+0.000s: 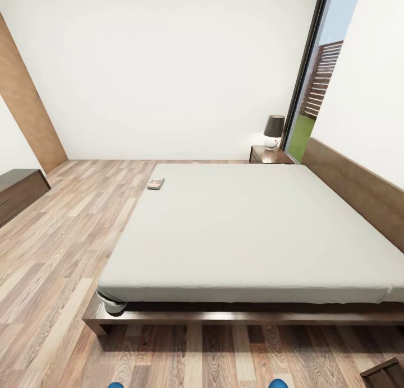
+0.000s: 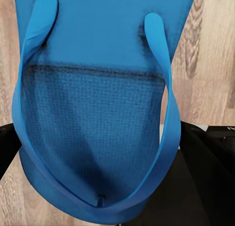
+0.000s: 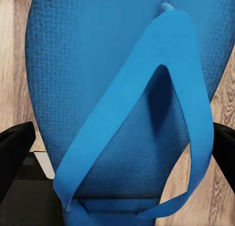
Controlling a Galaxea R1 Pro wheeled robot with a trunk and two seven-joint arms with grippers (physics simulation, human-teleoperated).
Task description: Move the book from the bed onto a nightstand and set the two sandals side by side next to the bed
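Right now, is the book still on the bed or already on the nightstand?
On the bed: the book lies flat near the mattress corner; the nightstand carries a lamp.

The large low double bed with its plain light-grey mattress (image 1: 252, 231) stands on the brown wood-plank floor (image 1: 62, 248), its headboard at the right. The small thin dark paperback book (image 1: 155, 184) lies on the mattress at the far left corner. The small dark brown wooden nightstand (image 1: 269, 155) stands behind the bed, against the far wall, beside the tall dark-framed window (image 1: 314, 91). A dark-shaded table lamp (image 1: 273, 131) stands on the nightstand. A long low dark bench (image 1: 19, 193) stands at the left wall, well apart from the bed.

One bright blue sandal (image 2: 98, 113) lies between the left gripper's fingers, over the floor. The other bright blue sandal (image 3: 122, 108) lies likewise in the right gripper.
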